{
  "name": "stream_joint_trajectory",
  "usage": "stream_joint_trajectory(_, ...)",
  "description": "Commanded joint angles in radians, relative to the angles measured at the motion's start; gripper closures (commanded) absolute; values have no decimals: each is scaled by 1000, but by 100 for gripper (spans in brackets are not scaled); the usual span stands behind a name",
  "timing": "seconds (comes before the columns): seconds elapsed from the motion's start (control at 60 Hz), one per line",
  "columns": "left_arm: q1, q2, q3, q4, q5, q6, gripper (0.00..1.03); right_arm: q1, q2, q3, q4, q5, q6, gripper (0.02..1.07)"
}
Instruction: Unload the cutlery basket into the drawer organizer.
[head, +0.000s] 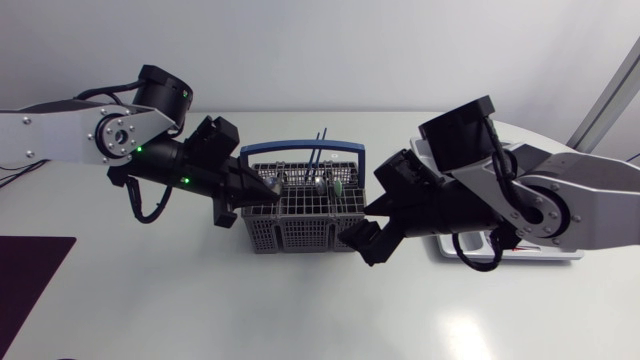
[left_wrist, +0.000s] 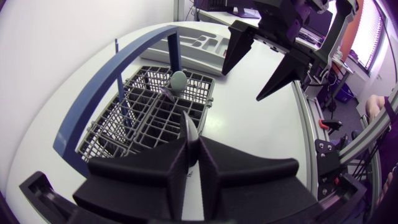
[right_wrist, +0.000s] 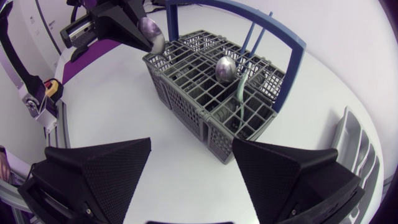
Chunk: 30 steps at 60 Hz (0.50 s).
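The grey cutlery basket with a blue handle stands mid-table. My left gripper hovers over its left end, shut on a silver spoon whose bowl sticks out past the fingers. Still in the basket are a green-handled spoon, bowl up, and thin blue sticks. My right gripper stands open just off the basket's right front corner, fingers wide apart with nothing between them. The grey drawer organizer lies at the right, largely hidden beneath my right arm.
A dark purple mat lies at the table's front left. Bare white tabletop stretches in front of the basket. The organizer's compartments lie beyond the basket's far end.
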<state>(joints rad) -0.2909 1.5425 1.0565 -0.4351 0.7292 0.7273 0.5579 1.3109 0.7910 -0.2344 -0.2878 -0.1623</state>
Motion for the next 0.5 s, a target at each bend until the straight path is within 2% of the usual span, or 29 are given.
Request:
stream_joint_trajectory(0.0, 12, 27, 51, -39, 22, 14, 97, 8, 19, 13, 12, -1, -11, 13)
stream_joint_trajectory(0.183, 25, 68, 115, -152, 27, 17, 97, 10, 24, 10, 21, -1, -9, 13)
stream_joint_trajectory(0.483, 32, 31, 105, -157, 35, -22, 98, 16, 21, -4, 23, 1, -8, 13)
